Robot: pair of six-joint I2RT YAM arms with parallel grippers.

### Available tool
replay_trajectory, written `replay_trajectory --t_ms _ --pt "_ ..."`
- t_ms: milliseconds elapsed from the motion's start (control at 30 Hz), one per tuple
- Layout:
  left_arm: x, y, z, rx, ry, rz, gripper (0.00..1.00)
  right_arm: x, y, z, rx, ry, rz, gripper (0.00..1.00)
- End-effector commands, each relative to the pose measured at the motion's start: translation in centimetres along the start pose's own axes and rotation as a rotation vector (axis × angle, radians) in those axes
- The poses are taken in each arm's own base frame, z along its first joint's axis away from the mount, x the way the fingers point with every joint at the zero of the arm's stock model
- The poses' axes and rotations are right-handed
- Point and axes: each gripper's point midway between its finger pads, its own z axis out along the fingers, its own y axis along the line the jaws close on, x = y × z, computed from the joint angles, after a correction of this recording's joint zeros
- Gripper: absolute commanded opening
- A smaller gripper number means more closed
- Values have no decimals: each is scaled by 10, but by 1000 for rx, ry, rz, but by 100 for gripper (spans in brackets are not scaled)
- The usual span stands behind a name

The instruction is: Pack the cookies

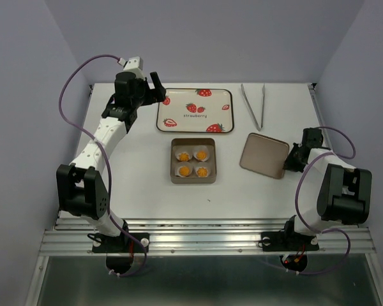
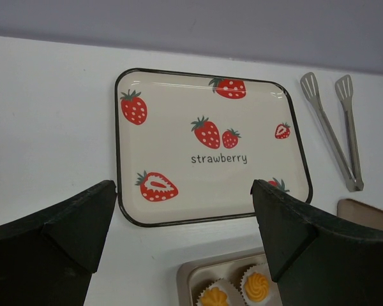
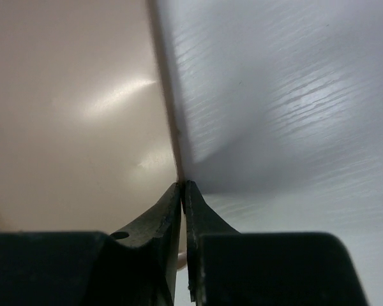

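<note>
While four cookies sit cupped in the tin at centre, right gripper pinches lid rim at three o'clock, contact half hidden, left gripper splayed at eleven o'clock.

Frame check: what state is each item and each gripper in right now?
tin: open, lid off.
cookies: all four sitting in the tin.
lid: off the tin, to its right, edge pinched by the right gripper.
strawberry tray: empty.
tongs: lying flat, unheld.
left gripper: open, holding nothing.
right gripper: shut on the lid's edge.
</note>
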Motion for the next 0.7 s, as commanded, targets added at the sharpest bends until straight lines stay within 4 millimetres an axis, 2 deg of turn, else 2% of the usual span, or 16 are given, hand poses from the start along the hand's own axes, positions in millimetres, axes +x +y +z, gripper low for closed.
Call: replay_trajectory --t_ms 0,200,367,500,667 --pt "-37 -23 -8 85 -87 36 99 13 11 -7 -68 36 7 10" --pt "-41 -28 -7 105 -93 34 99 14 16 -14 -94 41 5 1" --pt "-42 -29 -9 104 -98 33 99 18 26 -22 -99 53 -47 1" --pt "-42 -31 -10 114 -98 32 99 14 33 -30 -81 22 -98 1" --pt "-41 -41 -11 151 -93 53 99 -4 43 -53 -102 -72 -141 1"
